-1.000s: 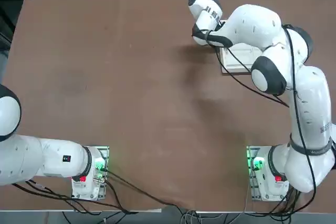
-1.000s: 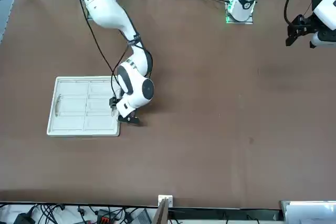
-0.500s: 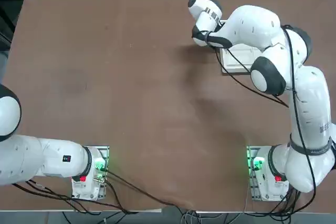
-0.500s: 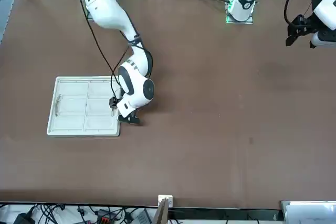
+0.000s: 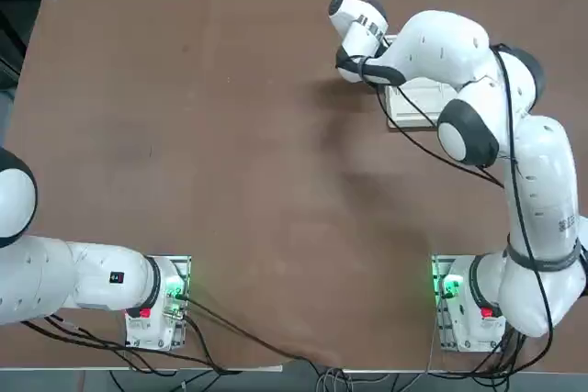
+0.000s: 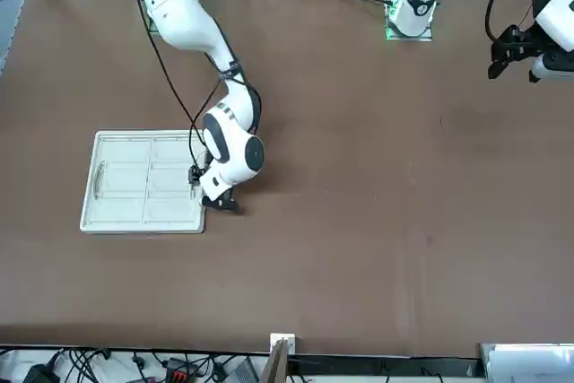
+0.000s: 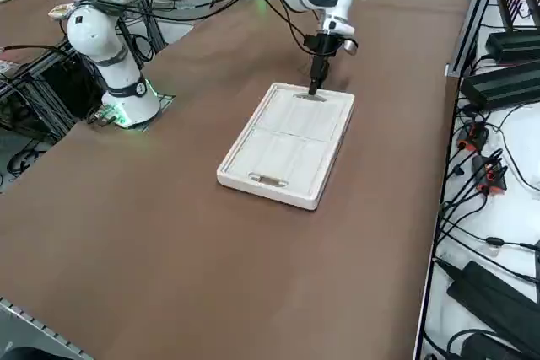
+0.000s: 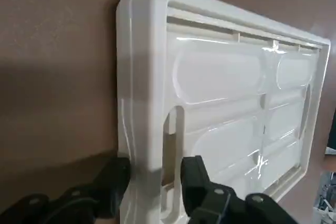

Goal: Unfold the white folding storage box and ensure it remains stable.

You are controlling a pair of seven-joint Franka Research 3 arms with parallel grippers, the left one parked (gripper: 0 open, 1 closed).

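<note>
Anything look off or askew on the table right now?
Nothing stands out. The white folding storage box lies collapsed flat and square on the table, no visible damage. The right pincer straddles the rim of one short side by the handle hole, one finger outside, one inside. Nothing is spilled.

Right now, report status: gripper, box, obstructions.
Right gripper at the white folding storage box, fingers straddling the rim of one short side by the handle hole, not clamped. Box flat, folded. Nothing in the way.
</note>
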